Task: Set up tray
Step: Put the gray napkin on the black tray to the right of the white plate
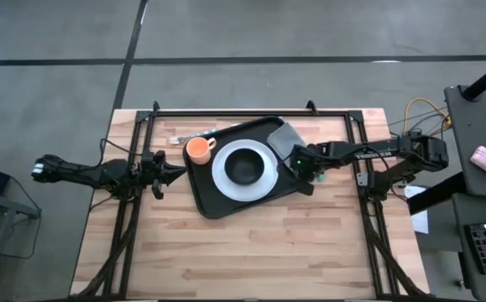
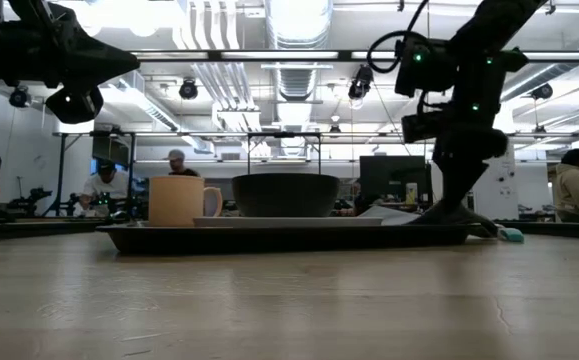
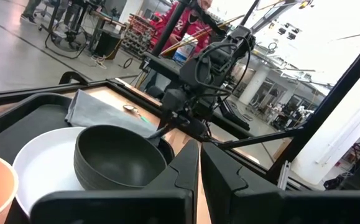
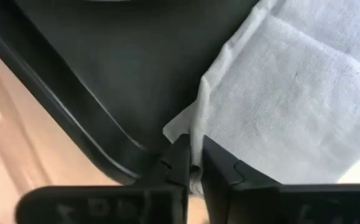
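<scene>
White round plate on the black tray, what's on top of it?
A dark bowl sits on the white round plate, leaving only the plate's rim visible; its centre is covered.

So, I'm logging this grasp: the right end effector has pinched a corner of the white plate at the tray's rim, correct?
Not quite. The right end effector has pinched a corner of the grey cloth, not the plate. The right wrist view shows the fabric caught between its fingers at the tray's rim; the rest stands.
</scene>
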Available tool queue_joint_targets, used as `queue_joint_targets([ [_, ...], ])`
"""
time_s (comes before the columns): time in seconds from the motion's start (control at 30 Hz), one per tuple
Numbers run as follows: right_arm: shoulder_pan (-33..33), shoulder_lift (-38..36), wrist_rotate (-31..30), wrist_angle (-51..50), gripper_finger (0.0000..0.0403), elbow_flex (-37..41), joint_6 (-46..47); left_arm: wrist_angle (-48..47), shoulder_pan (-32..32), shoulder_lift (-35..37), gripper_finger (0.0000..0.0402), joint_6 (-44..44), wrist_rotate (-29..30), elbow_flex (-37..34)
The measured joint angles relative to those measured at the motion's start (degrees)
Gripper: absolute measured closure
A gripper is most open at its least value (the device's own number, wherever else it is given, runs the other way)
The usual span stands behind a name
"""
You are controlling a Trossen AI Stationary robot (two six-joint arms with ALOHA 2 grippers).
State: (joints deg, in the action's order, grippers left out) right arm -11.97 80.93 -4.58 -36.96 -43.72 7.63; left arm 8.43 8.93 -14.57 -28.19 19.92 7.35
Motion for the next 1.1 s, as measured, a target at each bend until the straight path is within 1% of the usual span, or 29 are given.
queue_joint_targets([
  [0.07,0.0,0.0,1.2,2.3,0.0389,0.0,2.6,0.0,0.0,0.0,0.0402,0.0,0.0,0.0],
  [0.17,0.2,0.0,2.6,6.1,0.0390,0.0,6.6,0.0,0.0,0.0,0.0402,0.0,0.0,0.0],
  [0.33,0.8,0.2,4.4,12.2,0.0390,0.0,9.2,0.0,0.0,0.0,0.0402,0.0,0.0,0.0],
  [0.4,1.0,0.2,6.2,13.2,0.0390,0.0,9.5,0.0,0.0,0.0,0.0402,0.0,0.0,0.0],
  [0.57,1.4,0.2,6.9,13.2,0.0389,-0.1,11.6,0.0,0.0,0.0,0.0402,0.0,0.0,0.0],
  [0.63,1.3,0.2,8.4,13.1,0.0383,-0.6,11.9,0.0,0.0,0.0,0.0402,0.0,0.0,0.0],
  [0.7,1.4,0.2,9.7,12.2,0.0363,-1.3,13.1,0.0,0.0,0.0,0.0402,0.0,0.0,0.0],
  [0.77,1.4,0.3,10.4,10.2,0.0333,-2.3,14.6,0.0,0.0,0.0,0.0402,0.0,0.0,0.0],
  [0.87,1.3,0.3,11.0,7.4,0.0275,-3.9,14.8,0.0,0.0,0.0,0.0402,0.0,0.0,0.0],
  [0.97,1.3,0.3,10.7,6.8,0.0215,-5.4,14.7,0.0,0.0,0.0,0.0402,0.0,0.0,0.0],
  [1.03,1.2,0.3,8.4,6.8,0.0181,-6.5,14.1,0.0,0.0,0.0,0.0402,0.0,0.0,0.0],
  [1.1,1.2,0.3,1.8,6.3,0.0159,-7.4,14.0,0.0,0.0,0.0,0.0402,0.0,0.0,0.0],
])
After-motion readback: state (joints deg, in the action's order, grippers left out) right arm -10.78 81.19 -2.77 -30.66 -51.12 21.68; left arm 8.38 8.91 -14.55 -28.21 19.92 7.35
